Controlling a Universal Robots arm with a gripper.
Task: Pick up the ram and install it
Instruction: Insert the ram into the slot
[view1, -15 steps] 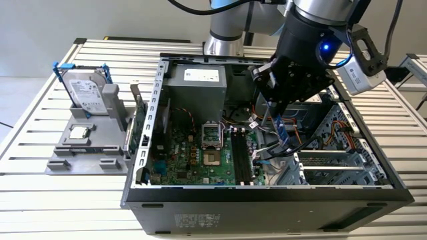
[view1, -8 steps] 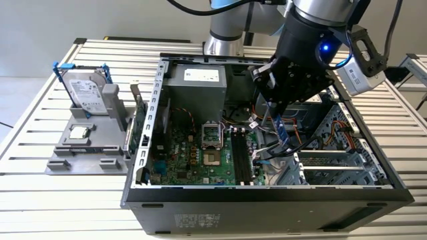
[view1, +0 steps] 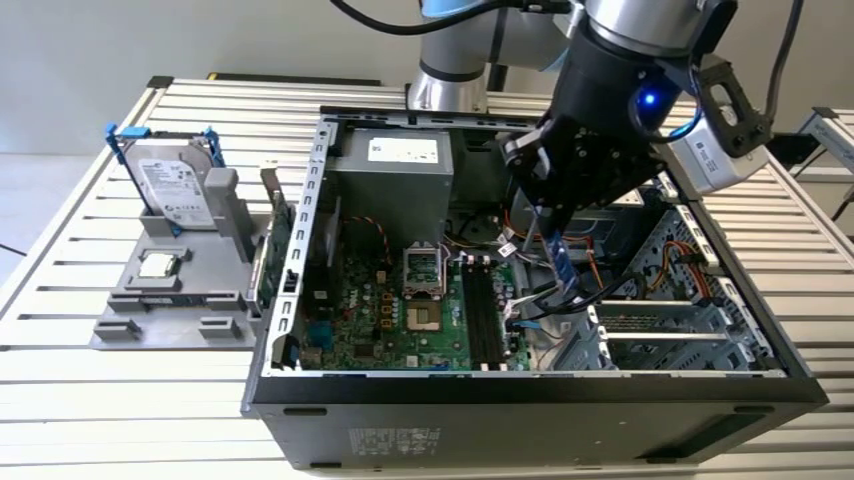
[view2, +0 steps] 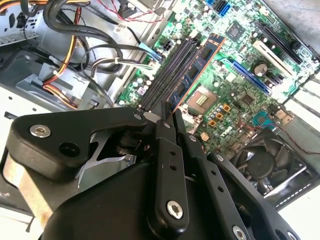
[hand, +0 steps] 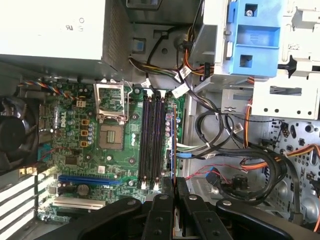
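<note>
My gripper (view1: 551, 218) hangs inside the open computer case (view1: 534, 385), above the motherboard (view1: 387, 320). It is shut on the ram (view1: 569, 268), a narrow bluish stick that points down from the fingers. In the second wrist view the ram (view2: 197, 65) runs from the gripper (view2: 170, 114) out alongside the black memory slots (view2: 167, 72). In the first wrist view the ram (hand: 170, 145) is seen edge-on, just beside the memory slots (hand: 151, 140), with the gripper (hand: 173, 184) closed on its near end. It stands above the board, beside the slots (view1: 483, 315), not seated in them.
Bundled cables (view1: 534, 300) and a drive cage (hand: 255, 40) crowd the case beside the slots. The power supply (view1: 394, 185) stands behind the empty processor socket (view1: 424, 320). On the exterior view's left a grey holder (view1: 174, 325) carries a hard drive (view1: 174, 185) and a processor chip (view1: 160, 265).
</note>
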